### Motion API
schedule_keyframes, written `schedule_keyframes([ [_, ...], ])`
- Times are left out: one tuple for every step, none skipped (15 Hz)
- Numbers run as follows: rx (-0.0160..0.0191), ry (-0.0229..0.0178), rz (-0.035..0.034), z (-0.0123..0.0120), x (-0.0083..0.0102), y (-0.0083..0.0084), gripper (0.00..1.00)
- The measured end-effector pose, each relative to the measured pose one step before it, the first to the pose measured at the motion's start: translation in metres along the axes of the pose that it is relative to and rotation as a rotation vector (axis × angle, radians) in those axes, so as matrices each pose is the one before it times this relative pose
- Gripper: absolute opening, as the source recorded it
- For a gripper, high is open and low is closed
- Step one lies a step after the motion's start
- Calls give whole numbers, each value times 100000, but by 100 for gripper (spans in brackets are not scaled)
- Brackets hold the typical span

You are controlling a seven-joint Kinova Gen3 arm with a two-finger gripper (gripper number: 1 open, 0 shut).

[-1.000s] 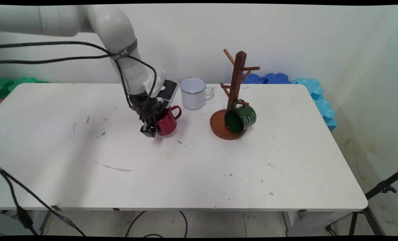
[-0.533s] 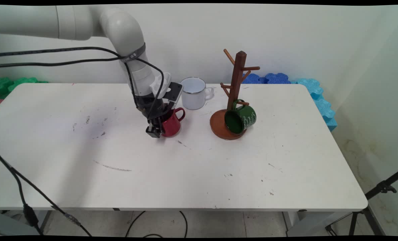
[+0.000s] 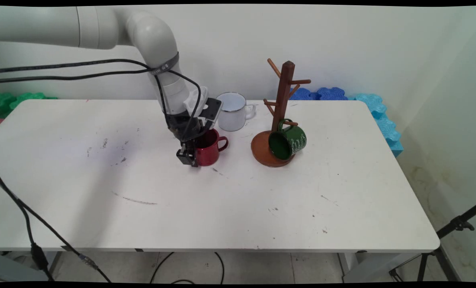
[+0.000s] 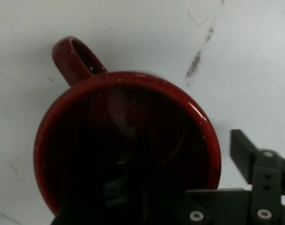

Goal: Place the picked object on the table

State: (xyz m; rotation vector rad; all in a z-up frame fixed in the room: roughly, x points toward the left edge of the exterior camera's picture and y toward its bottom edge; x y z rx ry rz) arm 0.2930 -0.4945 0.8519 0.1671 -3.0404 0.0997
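Note:
My gripper [image 3: 191, 156] is open at the rim of a red mug [image 3: 211, 151] near the middle of the white table [image 3: 238, 200]. One finger is inside the mug and the other outside its left wall. The mug stands upright with its handle pointing right; it rests on the table. The hand view looks straight down into the red mug [image 4: 133, 122], its handle at the upper left, with the gripper [image 4: 180, 178] astride the rim at the lower right. A white mug [image 3: 231, 112] stands just behind.
A brown wooden mug tree [image 3: 280, 116] stands to the right, with a green mug [image 3: 288, 141] hanging on a low peg over its round base. Blue foam tiles [image 3: 382, 116] lie past the far right edge, green ones [image 3: 18, 100] at the far left. Black cables hang from the arm.
The arm has carried the red mug a short way to the right, toward the mug tree. The mug, tilted before, now stands upright.

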Motion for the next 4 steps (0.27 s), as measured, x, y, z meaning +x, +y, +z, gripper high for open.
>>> schedule_keyframes([
  [70, 418, 56, -76, 101, -13, 100],
  [53, 718, -139, -164, 116, 23, 100],
  [103, 1021, -472, -335, 163, 77, 100],
  [19, 1416, -594, -479, 200, 121, 100],
])
